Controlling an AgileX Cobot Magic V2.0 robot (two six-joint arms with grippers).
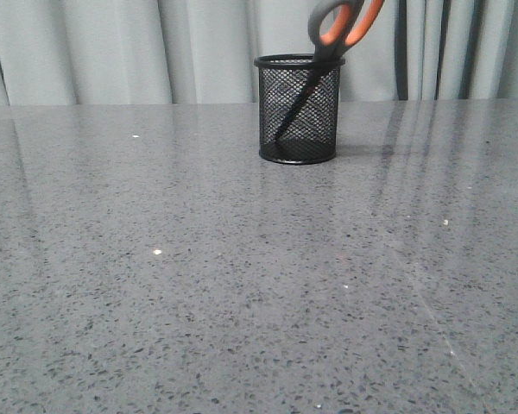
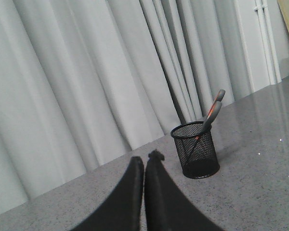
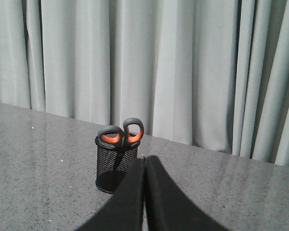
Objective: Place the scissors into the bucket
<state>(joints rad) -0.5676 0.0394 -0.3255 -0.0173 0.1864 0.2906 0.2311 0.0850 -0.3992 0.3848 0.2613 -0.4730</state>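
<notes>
Front view: dark-bladed scissors (image 1: 332, 39) aslant inside round wire-mesh bucket (image 1: 299, 112).

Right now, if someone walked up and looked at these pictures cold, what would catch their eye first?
Probably the scissors, whose orange-lined handle loops stick out above the black mesh bucket, blades down inside it and leaning to one side. The bucket stands alone toward the far middle of the grey speckled table, before pale curtains. Both grippers, left and right, are shut and hold nothing.
</notes>
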